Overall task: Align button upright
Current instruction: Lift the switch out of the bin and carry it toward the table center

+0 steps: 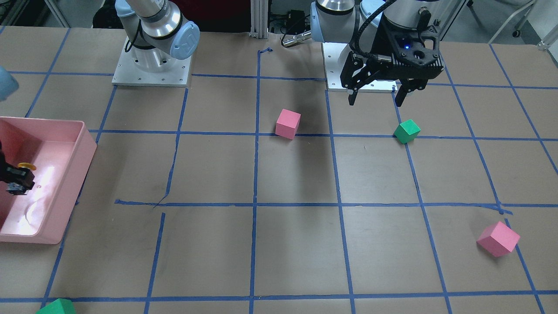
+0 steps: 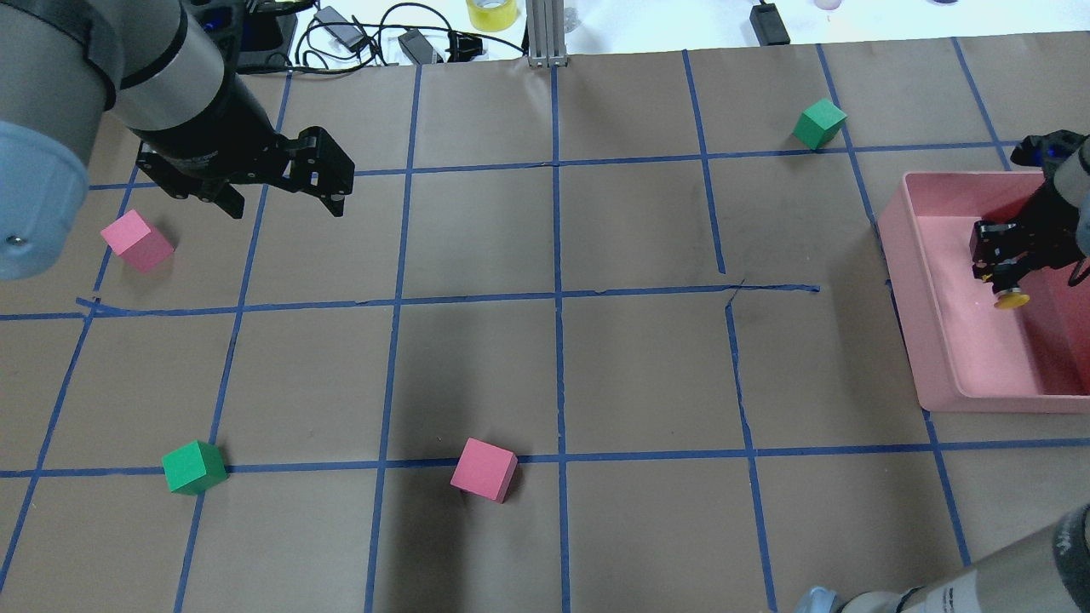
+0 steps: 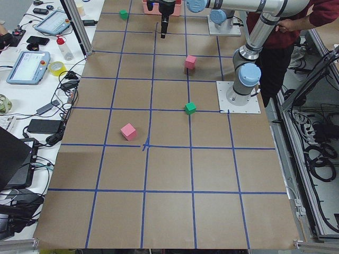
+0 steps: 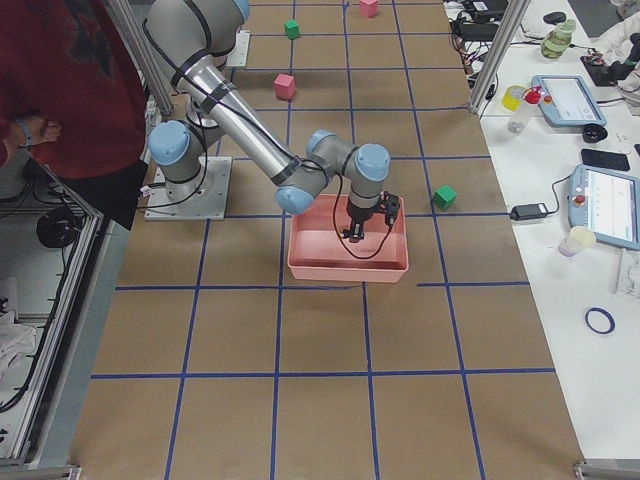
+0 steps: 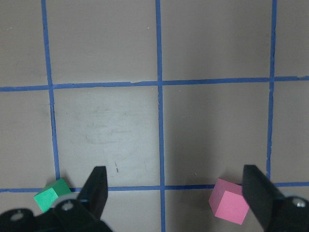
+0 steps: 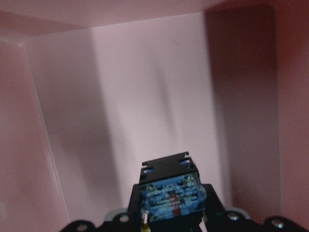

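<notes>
Inside the pink bin (image 2: 920, 323), the right gripper (image 2: 1005, 264) pinches the button (image 6: 169, 193) by its black body, jaws closed on it from either side. The wrist view meets the blue-and-black contact block end on. The overhead view shows the round yellow cap jutting from the fingers on the side toward the robot. The long axis therefore looks to lie roughly level, cap toward the bin's robot-side wall rather than up. Righting it likely calls for a wrist turn that brings the cap uppermost before the squared base meets the bin's smooth, glossy floor. Whether the button touches that floor I cannot tell. The rounded cap would roll, while the blocky base should stand. Just off the bin's far corner sits a matte green cube (image 2: 819, 123). Farther from the bin a pink cube (image 2: 484, 469) rests on the brown paper table (image 2: 647, 366) with its blue tape grid. Farthest from the bin, the left gripper (image 2: 285, 207) hangs with jaws spread wide and empty, so the right arm is the one placed to act.
</notes>
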